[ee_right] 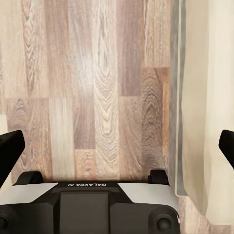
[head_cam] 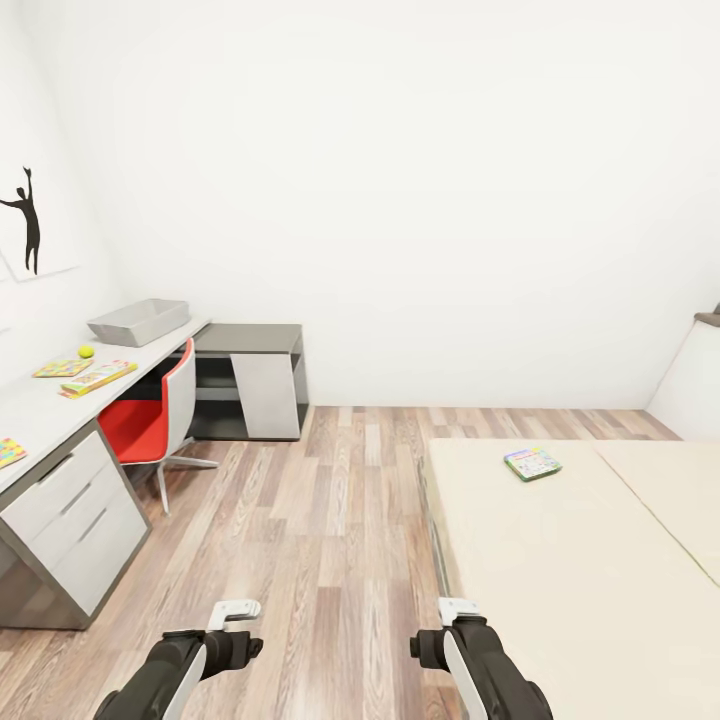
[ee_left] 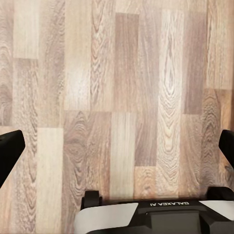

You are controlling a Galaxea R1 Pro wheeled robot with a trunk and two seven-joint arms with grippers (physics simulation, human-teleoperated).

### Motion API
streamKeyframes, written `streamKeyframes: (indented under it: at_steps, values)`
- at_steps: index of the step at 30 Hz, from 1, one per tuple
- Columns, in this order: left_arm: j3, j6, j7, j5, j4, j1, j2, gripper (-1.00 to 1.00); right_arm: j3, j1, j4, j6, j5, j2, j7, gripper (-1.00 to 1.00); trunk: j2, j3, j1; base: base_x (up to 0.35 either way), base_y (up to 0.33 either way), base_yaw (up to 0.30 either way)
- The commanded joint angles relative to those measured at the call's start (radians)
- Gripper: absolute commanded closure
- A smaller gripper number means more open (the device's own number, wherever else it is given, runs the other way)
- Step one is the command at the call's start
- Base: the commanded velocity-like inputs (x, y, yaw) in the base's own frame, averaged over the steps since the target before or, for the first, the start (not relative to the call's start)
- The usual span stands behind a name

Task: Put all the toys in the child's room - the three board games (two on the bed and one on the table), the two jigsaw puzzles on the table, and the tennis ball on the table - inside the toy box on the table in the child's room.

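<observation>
**Wood-Grain Floor, Toys Apart**

While hanging over streaked plank floor (ee_left: 117, 97), left gripper (ee_left: 117, 146) and right gripper (ee_right: 117, 146) spread wide, empty. Flat square board game (head_cam: 532, 463) on smooth beige bed (head_cam: 560, 580); round tennis ball (head_cam: 86, 351) beside grey rectangular toy box (head_cam: 139, 321) on desk (head_cam: 40, 410).

White walls (head_cam: 420, 150), wood floor (head_cam: 300, 520), red chair (head_cam: 150, 420)
</observation>
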Motion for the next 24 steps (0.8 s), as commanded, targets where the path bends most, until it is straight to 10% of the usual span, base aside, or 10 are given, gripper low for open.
streamKeyframes:
  at_steps: [1,24]
  values:
    - [0.003,0.006,-0.004,0.002,-0.001,-0.001,0.000,-1.00,0.000,-0.001,-0.001,0.004,-0.004,0.000,-0.005,-1.00,-0.002,-0.002,0.001,0.000,-0.020,0.000]
    - [0.003,0.006,-0.004,0.002,-0.001,-0.001,0.000,-1.00,0.000,-0.001,-0.001,0.003,-0.004,0.000,-0.005,-1.00,-0.002,-0.002,0.001,0.000,-0.050,0.000]
